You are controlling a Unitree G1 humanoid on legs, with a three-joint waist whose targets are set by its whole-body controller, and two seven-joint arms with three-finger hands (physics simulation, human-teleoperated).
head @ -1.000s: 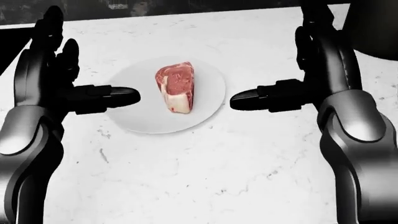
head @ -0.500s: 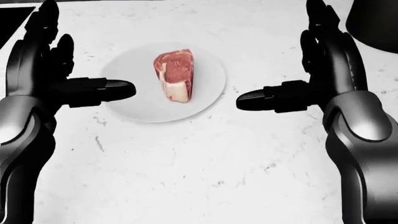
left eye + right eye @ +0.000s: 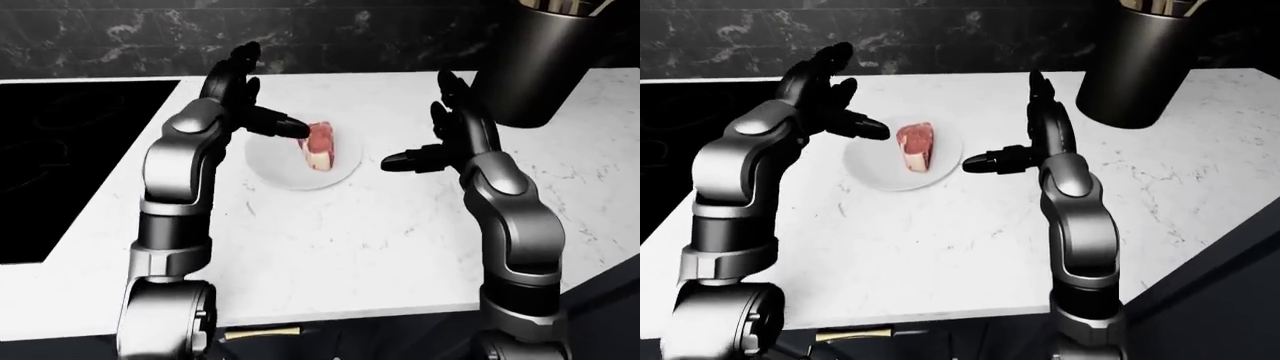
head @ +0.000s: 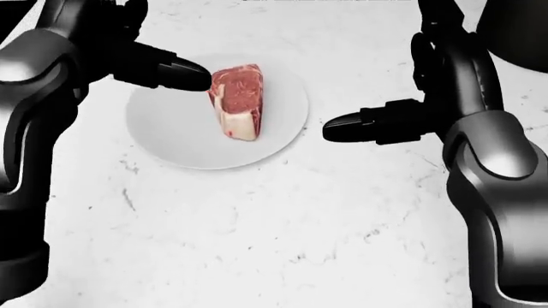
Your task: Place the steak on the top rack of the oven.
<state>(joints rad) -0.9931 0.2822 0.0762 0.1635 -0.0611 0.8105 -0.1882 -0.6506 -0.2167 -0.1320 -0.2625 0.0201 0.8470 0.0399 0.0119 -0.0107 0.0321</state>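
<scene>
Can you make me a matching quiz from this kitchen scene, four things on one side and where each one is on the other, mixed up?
Things:
1. steak
2. plate
3. left hand
4. right hand

Places:
A. open, off the plate's right edge
B. on the white counter
C. on the plate
D. open, fingertip by the steak's upper left

Pairs: 1-C, 2-B, 3-D, 4-A

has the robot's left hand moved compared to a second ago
Yes. In the head view the left hand has gone up and right across the round white plate, its fingertip now by the raw red steak.
</scene>
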